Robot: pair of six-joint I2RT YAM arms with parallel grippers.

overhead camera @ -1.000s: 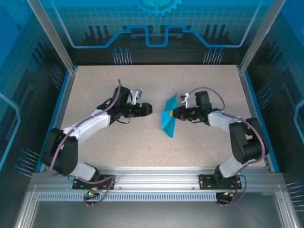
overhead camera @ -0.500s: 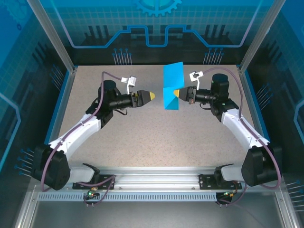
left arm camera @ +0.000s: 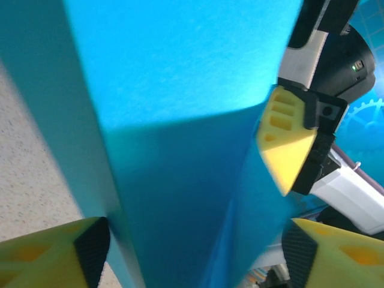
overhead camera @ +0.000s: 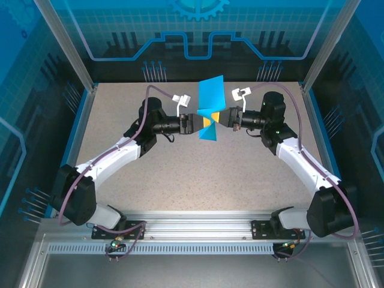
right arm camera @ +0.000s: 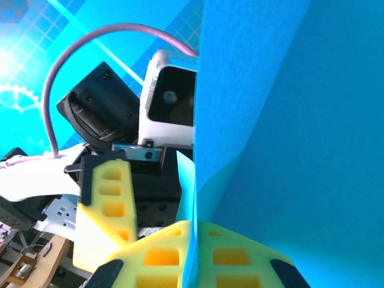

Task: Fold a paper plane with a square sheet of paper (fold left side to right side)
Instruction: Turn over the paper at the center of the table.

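Observation:
The square sheet of paper (overhead camera: 211, 95) is teal-blue, partly folded with a crease, and held upright in the air above the middle-back of the table. My right gripper (overhead camera: 219, 118) is shut on its lower right edge; in the right wrist view the yellow pads (right arm camera: 240, 258) pinch the paper (right arm camera: 288, 120) at the gripper (right arm camera: 195, 255). My left gripper (overhead camera: 204, 122) meets the sheet from the left and stands open. In the left wrist view its fingers (left arm camera: 54, 252) sit wide on either side of the paper (left arm camera: 180, 120), gripper (left arm camera: 195, 252), without touching it.
The speckled beige table (overhead camera: 180, 174) lies below both raised arms, bounded by a blue rim (overhead camera: 81, 129) and metal frame posts at the back corners. The right gripper's yellow finger (left arm camera: 285, 144) shows beyond the sheet in the left wrist view.
The right gripper lifted the paper off the table and holds it upright. The left gripper rose, swung right to the sheet and now straddles its left side, jaws slightly wider.

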